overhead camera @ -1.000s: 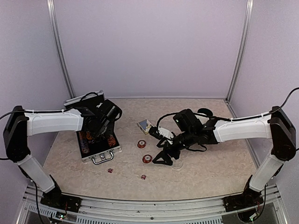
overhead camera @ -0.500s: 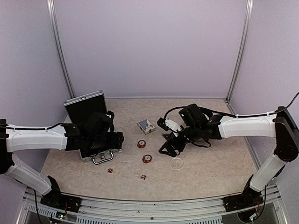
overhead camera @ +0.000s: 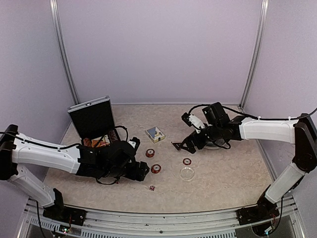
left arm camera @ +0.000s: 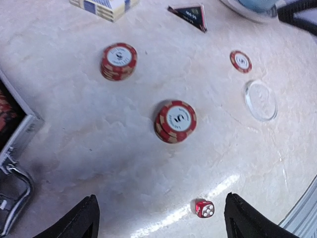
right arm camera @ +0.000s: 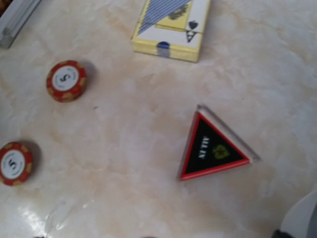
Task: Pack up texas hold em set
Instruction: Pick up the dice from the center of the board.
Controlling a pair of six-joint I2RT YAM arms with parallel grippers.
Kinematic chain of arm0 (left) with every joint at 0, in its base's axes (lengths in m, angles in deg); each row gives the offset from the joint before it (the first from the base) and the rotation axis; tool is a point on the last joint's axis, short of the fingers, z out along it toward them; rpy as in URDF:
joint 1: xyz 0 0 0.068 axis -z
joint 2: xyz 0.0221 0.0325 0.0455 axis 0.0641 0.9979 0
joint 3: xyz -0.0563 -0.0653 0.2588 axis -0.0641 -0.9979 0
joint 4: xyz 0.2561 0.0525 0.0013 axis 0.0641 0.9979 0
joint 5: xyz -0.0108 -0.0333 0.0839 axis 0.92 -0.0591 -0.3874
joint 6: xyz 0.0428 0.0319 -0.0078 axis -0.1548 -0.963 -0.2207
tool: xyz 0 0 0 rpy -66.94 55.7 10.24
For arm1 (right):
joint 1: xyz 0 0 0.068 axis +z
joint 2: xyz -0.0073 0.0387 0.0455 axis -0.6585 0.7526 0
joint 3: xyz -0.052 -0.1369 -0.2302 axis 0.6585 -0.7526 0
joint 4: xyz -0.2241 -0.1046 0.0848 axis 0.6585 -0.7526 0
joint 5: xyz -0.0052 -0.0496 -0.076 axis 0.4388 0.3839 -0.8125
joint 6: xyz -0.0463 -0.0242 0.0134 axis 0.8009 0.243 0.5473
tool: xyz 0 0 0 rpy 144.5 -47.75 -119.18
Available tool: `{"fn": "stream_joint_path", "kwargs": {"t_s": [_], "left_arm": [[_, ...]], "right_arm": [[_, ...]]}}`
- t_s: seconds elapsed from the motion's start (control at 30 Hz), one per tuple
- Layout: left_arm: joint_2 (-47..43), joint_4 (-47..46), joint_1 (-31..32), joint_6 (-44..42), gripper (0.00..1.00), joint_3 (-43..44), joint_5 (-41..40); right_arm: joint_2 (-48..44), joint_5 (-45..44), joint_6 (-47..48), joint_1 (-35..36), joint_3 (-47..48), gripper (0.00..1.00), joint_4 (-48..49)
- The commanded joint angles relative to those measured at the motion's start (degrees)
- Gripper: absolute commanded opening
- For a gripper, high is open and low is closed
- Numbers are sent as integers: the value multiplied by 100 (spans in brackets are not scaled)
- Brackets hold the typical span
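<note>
The left end effector (left arm camera: 161,198) hangs low over the mottled beige desk (left arm camera: 74,129). Its two black fingers are spread wide with nothing between them. Just beside one finger lies a tiny glossy red die (left arm camera: 204,208) with white pips. Ahead of the gap stands a chip stack (left arm camera: 175,121), round, red and cream with notched edges. A second stack (left arm camera: 119,61) sits farther ahead and to the left. Off to the right lies a flat clear disc (left arm camera: 260,100), with a single chip (left arm camera: 240,61) beyond it. Farthest out are a triangle marker (left arm camera: 189,15) and a card box (left arm camera: 104,6). At the left edge of this view is a ribbed silver corner of the case (left arm camera: 17,134).

From above, the case (overhead camera: 91,116) is seen open, its black-lined lid upright, well behind the left end effector (overhead camera: 140,171). The right end effector (overhead camera: 181,147) hovers by the marker, but I cannot tell how far its jaws are open. Its wrist camera shows the marker's (right arm camera: 215,151) red border and pale lettering, and the blue stripes and spade on the yellow card box (right arm camera: 173,25).
</note>
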Motion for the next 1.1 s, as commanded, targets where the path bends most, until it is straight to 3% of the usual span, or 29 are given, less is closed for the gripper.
{"fn": "stream_joint_path", "kwargs": {"t_s": [0.0,0.37,1.07], "left_arm": [[669,106,293,498,84,333,423],[1759,186,582,453,61,999,1164],[2193,975,705,637,34,1444,761]], "right_arm": [[-156,118,-3,-80,-113,99,260],[-246,310,2,-89,-335,99,515],[-187,582,50,-89,-363,99,566]]}}
